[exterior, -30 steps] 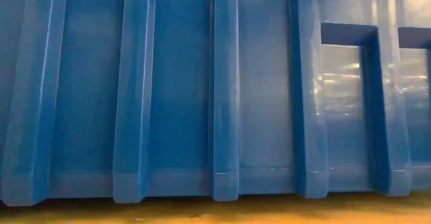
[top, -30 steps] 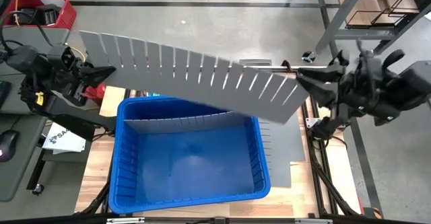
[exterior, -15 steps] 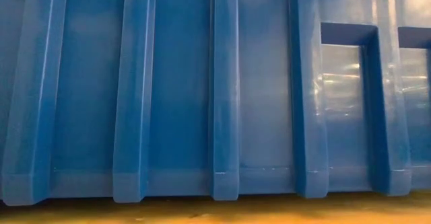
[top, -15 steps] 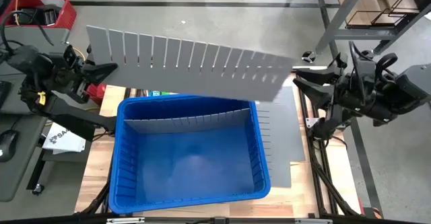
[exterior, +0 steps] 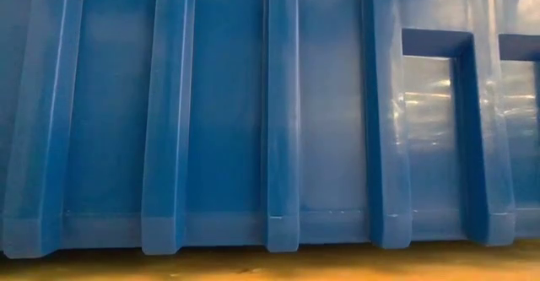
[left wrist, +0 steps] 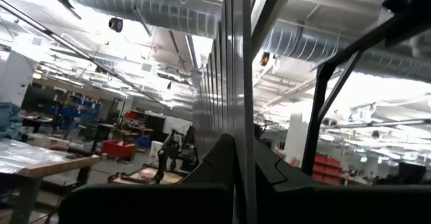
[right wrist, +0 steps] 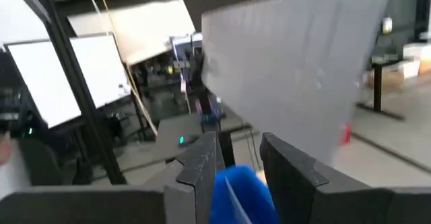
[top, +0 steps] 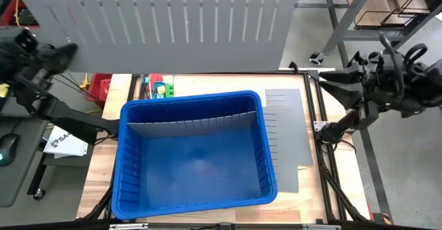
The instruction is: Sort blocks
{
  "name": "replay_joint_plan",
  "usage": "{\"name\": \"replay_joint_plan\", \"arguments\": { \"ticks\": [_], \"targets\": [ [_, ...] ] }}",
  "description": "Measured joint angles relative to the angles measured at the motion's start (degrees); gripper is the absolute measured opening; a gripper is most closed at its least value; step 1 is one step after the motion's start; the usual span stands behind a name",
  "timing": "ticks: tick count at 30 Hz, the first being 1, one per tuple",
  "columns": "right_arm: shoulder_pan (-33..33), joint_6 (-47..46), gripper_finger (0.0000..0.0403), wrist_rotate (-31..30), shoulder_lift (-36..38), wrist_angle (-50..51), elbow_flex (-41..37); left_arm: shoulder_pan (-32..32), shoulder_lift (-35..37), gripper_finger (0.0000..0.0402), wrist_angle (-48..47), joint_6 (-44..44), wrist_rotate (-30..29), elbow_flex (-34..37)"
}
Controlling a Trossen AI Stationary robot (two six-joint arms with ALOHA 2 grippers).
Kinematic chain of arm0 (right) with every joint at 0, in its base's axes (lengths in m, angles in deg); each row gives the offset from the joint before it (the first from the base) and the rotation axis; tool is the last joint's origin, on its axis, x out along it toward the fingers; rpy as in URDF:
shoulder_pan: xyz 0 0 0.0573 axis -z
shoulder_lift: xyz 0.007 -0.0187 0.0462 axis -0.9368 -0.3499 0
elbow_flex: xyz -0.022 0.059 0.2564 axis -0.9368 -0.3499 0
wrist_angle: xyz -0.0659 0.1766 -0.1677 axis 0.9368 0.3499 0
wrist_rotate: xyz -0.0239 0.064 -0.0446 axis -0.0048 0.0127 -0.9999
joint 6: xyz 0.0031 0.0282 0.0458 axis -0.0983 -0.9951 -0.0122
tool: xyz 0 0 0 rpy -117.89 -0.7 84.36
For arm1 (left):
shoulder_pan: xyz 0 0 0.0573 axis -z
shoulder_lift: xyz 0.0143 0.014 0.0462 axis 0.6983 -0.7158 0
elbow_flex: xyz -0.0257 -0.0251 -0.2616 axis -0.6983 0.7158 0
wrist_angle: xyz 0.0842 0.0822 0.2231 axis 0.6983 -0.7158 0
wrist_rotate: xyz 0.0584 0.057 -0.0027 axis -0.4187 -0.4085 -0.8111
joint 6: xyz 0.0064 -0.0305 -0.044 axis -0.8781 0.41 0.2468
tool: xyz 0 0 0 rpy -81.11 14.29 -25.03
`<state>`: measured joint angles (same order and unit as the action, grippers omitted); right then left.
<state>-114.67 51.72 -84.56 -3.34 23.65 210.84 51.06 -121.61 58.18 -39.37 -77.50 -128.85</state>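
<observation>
We see a grey concrete floor (top: 207, 12) beyond the wooden tabletop (top: 103, 181). Overhead run silver ducts (left wrist: 135, 9). A whiteboard (right wrist: 74, 76) stands nearby.

The bin (top: 195, 154) is bright blue with vertical ribs on its walls. The divider panel (top: 166, 33) is plain grey with a row of narrow slots. Small blocks (top: 160, 88) show green and yellow on the pale wooden surface (top: 100, 188).

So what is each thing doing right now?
Big grey divider panel: lifted up, held by one end.
Left fingers: shut on the big panel's edge.
Right fingers: open, holding nothing.
Blue bin: on the table, one divider slotted inside.
Blocks: behind the bin, untouched.
</observation>
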Motion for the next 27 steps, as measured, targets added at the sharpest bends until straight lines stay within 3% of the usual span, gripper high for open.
{"name": "replay_joint_plan", "arguments": {
  "ticks": [4, 8, 17, 27],
  "targets": [
    [1.32, -7.42, 0.0113, -1.06, -0.08, 8.55, 0.00, 0.00, -0.08, 0.0001, -2.24, 1.29, 0.21, -3.32],
    [4.89, -6.45, 0.0113, 0.43, -1.14, 8.51, 0.00, 0.02, -0.04, 0.0001, -2.81, 1.87, 0.38, -4.88],
    [16.06, 4.91, 0.0113, 20.92, -3.60, -5.78, -0.04, 0.00, -0.36, 0.0001, -4.25, 4.78, 3.22, -4.91],
    [24.07, 3.50, 0.0113, 30.65, -4.16, -6.18, 0.00, 0.02, -0.85, 0.0000, -4.51, 6.18, 4.82, -4.90]
  ]
}}
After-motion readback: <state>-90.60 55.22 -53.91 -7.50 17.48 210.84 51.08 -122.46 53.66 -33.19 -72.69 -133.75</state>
